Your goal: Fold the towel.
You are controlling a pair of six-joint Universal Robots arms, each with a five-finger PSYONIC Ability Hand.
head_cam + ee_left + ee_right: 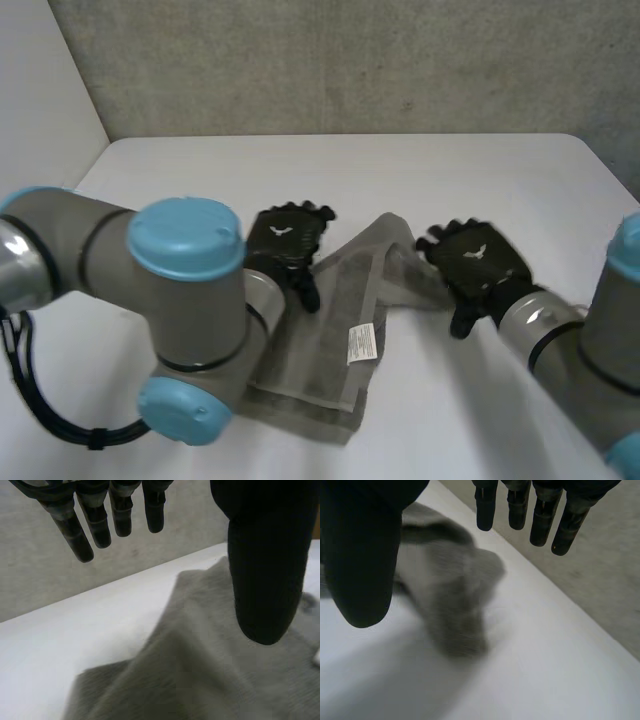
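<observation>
One grey towel (345,330), two hands, one white counter (400,170). The towel's lying on the counter as a long, bunched, slanted strip with one white label (361,343) facing up. The left hand (285,245) is over the towel's left edge near the far end, fingers straight, thumb spread wide, holding nothing. The right hand (478,262) sits just right of the towel's far end, also spread wide and empty.
</observation>
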